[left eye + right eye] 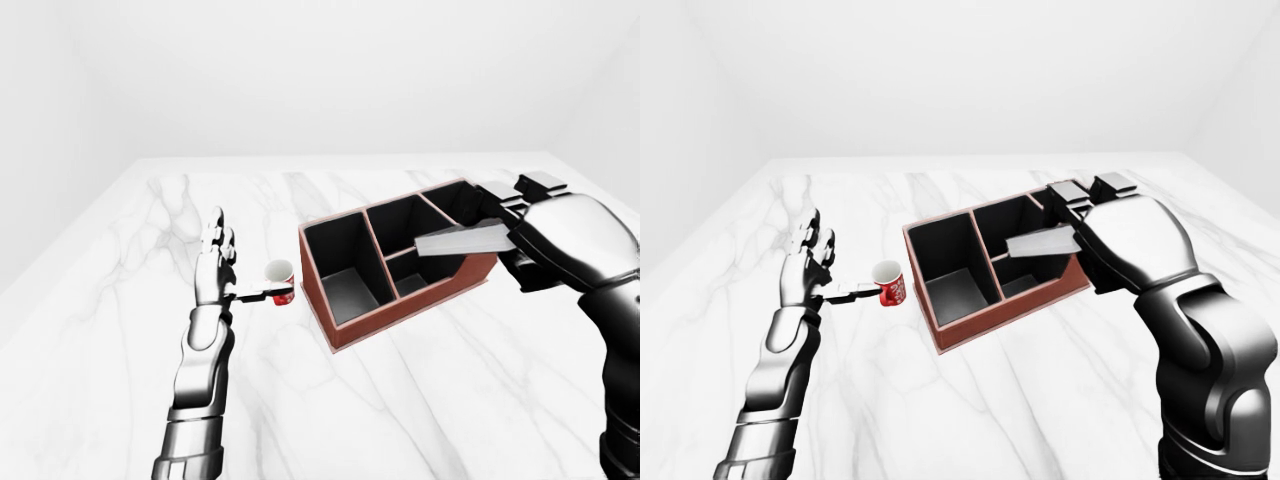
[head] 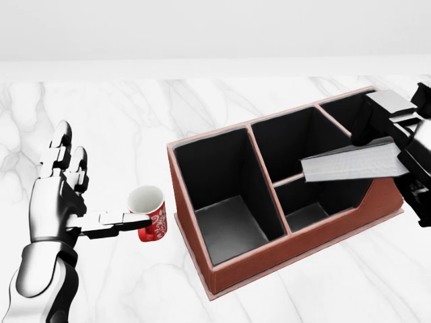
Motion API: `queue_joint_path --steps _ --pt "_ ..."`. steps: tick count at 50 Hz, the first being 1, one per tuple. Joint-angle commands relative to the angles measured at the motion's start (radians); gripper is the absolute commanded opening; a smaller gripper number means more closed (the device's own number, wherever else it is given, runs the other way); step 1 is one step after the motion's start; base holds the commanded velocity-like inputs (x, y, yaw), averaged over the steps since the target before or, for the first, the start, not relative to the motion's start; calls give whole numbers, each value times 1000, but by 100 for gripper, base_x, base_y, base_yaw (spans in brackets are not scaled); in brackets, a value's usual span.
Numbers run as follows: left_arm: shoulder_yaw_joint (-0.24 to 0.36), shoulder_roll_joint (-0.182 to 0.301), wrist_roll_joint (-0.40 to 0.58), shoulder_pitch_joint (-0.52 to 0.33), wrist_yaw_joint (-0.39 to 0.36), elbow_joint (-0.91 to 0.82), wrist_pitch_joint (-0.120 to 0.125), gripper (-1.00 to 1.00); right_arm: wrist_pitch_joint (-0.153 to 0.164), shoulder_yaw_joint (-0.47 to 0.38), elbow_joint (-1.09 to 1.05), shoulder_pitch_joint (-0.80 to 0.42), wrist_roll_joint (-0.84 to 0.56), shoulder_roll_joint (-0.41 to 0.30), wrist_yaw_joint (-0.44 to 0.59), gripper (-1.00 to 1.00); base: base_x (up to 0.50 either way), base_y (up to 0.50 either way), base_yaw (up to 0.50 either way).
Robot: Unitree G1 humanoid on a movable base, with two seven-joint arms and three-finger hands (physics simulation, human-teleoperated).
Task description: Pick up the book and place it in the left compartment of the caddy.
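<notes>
While the right hand is gripping the book at the right edge of the head view, you are carrying out the transport step: the book is hanging roughly flat over the middle and right compartments of the caddy. Next, you are likely needing to shift it toward the frame's left and tip it upright over the left compartment. The left hand is standing open, one finger in front of the red mug in the head view.

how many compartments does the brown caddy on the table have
4. In the head view of the caddy: a large one at left, a middle section split into an upper and a lower one, and one at right, partly hidden by the book.
</notes>
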Motion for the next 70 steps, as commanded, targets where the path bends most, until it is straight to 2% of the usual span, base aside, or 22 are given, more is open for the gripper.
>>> queue_joint_path --steps 1,5,7,16,27,33,35,43,48,58,70 --pt "1 1 -1 -4 1 -3 0 100 0 87 82 -206 79 1 0 -100 0 0 0" --pt "0 1 0 -5 0 -2 0 100 0 126 161 -281 50 35 0 -100 0 0 0" --pt "0 1 0 -5 0 -1 0 100 0 97 130 -240 109 3 0 -100 0 0 0" --pt "1 2 -1 -7 0 7 0 100 0 114 72 -187 222 -84 0 -100 0 0 0" --pt "-1 0 1 -2 -1 8 0 100 0 203 104 -252 228 -96 0 -100 0 0 0" --pt "-2 -1 2 -1 -2 9 0 100 0 292 168 -351 196 -66 0 -100 0 0 0" --pt "-1 0 1 -2 -3 11 0 100 0 342 216 -403 164 -28 0 -100 0 0 0" --pt "2 2 -2 -2 -4 23 0 100 0 383 339 -476 65 99 0 -100 0 0 0" --pt "2 2 -2 -1 -3 21 0 100 0 429 372 -501 50 110 0 -100 0 0 0" --pt "9 6 -6 -4 -4 21 0 100 0 469 469 -551 12 150 0 -100 0 0 0" --pt "11 8 -13 -4 -4 25 0 100 0 547 464 -563 26 141 0 -100 0 0 0"
